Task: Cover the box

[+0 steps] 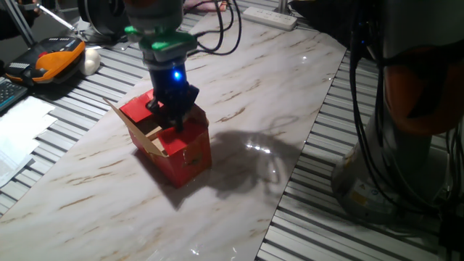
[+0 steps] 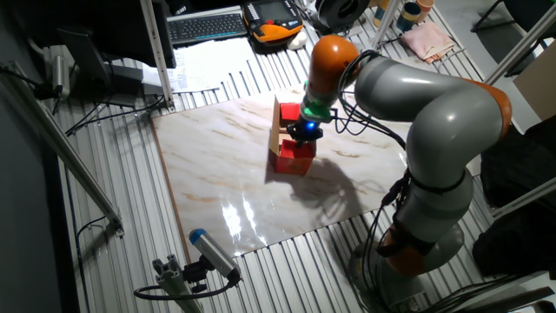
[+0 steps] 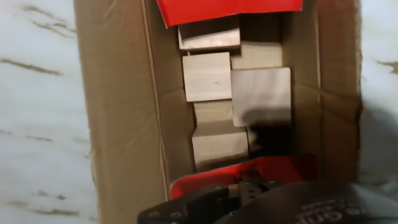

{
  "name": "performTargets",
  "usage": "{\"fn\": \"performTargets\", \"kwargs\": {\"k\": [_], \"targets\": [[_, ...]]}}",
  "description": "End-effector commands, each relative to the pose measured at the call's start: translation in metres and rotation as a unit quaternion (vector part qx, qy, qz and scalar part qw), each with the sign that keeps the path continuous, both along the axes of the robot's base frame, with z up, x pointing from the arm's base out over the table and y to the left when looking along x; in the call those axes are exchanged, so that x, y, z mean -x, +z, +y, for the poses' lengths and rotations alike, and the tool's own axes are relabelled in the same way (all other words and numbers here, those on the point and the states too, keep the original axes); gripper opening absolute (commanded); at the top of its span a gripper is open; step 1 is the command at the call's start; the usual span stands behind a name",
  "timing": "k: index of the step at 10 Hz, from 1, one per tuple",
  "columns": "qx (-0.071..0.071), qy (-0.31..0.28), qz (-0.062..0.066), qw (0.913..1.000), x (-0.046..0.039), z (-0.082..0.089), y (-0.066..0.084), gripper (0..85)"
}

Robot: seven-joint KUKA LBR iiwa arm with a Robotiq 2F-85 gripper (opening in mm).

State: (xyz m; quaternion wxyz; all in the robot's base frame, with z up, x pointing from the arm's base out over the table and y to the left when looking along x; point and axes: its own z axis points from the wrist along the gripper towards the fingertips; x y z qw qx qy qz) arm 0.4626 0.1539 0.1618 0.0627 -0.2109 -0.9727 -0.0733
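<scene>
The box (image 1: pixel 187 151) is a small red carton standing on the marble tabletop (image 1: pixel 290 94); it also shows in the other fixed view (image 2: pixel 294 162). Its top is partly open: one red flap (image 1: pixel 136 109) sticks up at the back left and a brown-faced flap (image 1: pixel 150 141) hangs outward. My gripper (image 1: pixel 173 117) reaches down to the box's near red flap, fingers close together with nothing between them. In the hand view I look into the box's brown inside (image 3: pixel 118 124), where several pale wooden blocks (image 3: pixel 208 78) lie. A red flap (image 3: pixel 230 9) shows at the top edge and another (image 3: pixel 249 171) lies against my gripper (image 3: pixel 242 186).
An orange and black device (image 1: pixel 58 58), a white object (image 1: pixel 91 61) and papers (image 1: pixel 18 127) lie on the slatted bench to the left. A power strip (image 1: pixel 270 16) is at the back. Cables (image 1: pixel 370 130) and the arm's base (image 2: pixel 417 235) stand to the right.
</scene>
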Motion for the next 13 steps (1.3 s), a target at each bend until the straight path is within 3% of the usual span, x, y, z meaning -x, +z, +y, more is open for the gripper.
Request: {"fn": "performTargets", "kwargs": {"k": [1, 5, 8, 10, 13], "targets": [[0.001, 0.000, -0.002, 1.0000, -0.0008, 0.001, -0.005, 0.0], [-0.002, -0.001, -0.013, 0.9999, -0.0007, 0.006, -0.024, 0.0], [-0.003, 0.000, -0.015, 0.9999, -0.0001, 0.007, -0.027, 0.0], [-0.003, 0.001, -0.016, 0.9999, -0.0005, 0.007, -0.024, 0.0], [-0.014, -0.005, -0.010, 0.9998, -0.0028, 0.004, -0.006, 0.0]]}}
